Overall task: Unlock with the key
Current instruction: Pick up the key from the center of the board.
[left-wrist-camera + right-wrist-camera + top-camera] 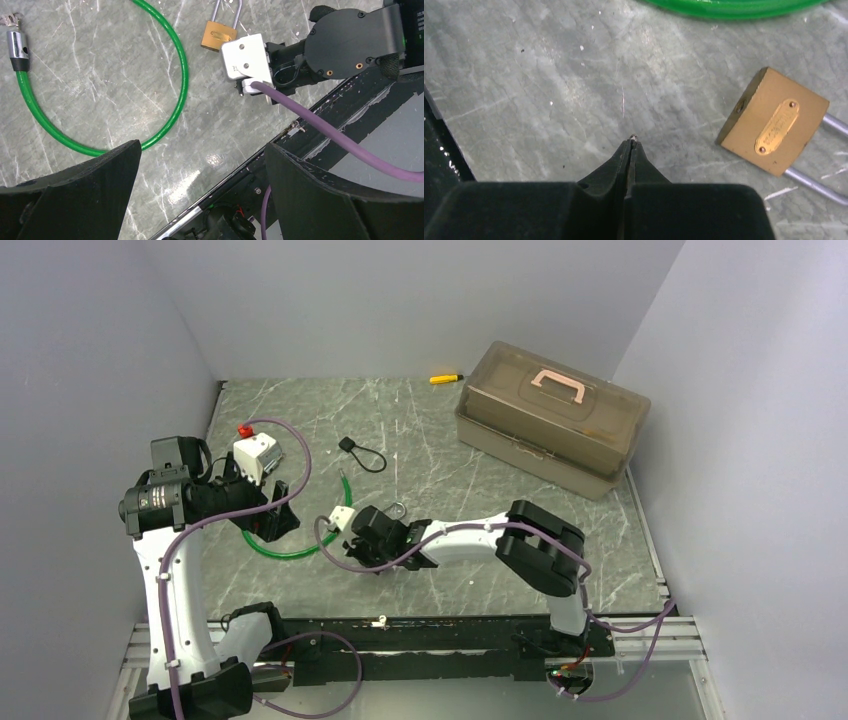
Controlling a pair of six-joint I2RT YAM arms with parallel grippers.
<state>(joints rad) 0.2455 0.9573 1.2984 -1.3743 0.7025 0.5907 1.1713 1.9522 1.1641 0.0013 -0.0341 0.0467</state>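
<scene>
The small brass padlock (774, 122) lies flat on the marble table, its steel shackle pointing away to the right. My right gripper (630, 142) is shut just left of it, about a lock's width from the body. A tiny silvery tip of the key (633, 136) pokes out between its fingertips; the rest of the key is hidden. In the top view the padlock (397, 510) sits just beyond the right gripper (365, 532). My left gripper (202, 150) hangs wide open above the table's left part, holding nothing, with the padlock (218, 36) farther off.
A green cable loop (300, 553) with a metal end (16, 45) lies left of the padlock. A brown lidded box (550, 415) stands at the back right, a yellow-and-black tool (446, 378) by the back wall, and a black cord loop (362, 455) mid-table. The black front rail (300, 125) borders the table.
</scene>
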